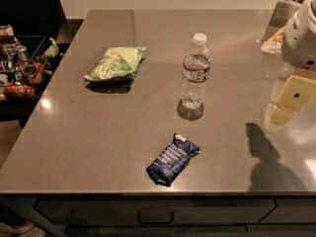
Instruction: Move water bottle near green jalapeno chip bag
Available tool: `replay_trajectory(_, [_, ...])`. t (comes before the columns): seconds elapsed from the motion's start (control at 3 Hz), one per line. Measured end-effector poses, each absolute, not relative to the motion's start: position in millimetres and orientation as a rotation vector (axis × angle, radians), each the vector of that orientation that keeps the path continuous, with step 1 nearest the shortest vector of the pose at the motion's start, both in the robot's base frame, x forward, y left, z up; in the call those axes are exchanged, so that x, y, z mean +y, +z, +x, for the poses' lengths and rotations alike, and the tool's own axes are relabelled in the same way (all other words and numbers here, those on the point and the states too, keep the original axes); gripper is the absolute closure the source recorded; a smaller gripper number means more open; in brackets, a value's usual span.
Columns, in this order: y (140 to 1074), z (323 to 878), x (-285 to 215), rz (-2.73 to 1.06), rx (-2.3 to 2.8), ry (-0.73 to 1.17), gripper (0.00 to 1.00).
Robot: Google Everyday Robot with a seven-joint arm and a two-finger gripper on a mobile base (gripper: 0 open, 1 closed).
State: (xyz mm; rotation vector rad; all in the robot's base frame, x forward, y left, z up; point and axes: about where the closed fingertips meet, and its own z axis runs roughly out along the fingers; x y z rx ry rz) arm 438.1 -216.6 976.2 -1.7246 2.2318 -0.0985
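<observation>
The water bottle (196, 70) stands upright near the middle of the grey table (98, 142). It is clear, with a white cap and a red and blue label band. The green jalapeno chip bag (116, 63) lies flat to the bottle's left, about a bag's width away. My gripper (289, 102) hangs at the right edge of the view, below the white arm housing (302, 36). It is above the table, well to the right of the bottle, and holds nothing.
A dark blue snack packet (172, 159) lies near the table's front edge. A wire basket of snacks (22, 65) stands off the table's left side. A pale finger of my gripper shows at the far right. A drawer handle (155, 215) is below the front edge.
</observation>
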Motion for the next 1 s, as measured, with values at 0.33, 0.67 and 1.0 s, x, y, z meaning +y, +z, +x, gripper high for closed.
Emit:
replay_trajectory(0.33, [977,440,-216,-1.715,2.228,-0.094,0.0])
replay_trajectory(0.67, [975,451,-209,-1.651,2.214,-0.048,0.0])
replay_trajectory(1.0, [968,469,-200,-1.56,2.2,0.021,0.0])
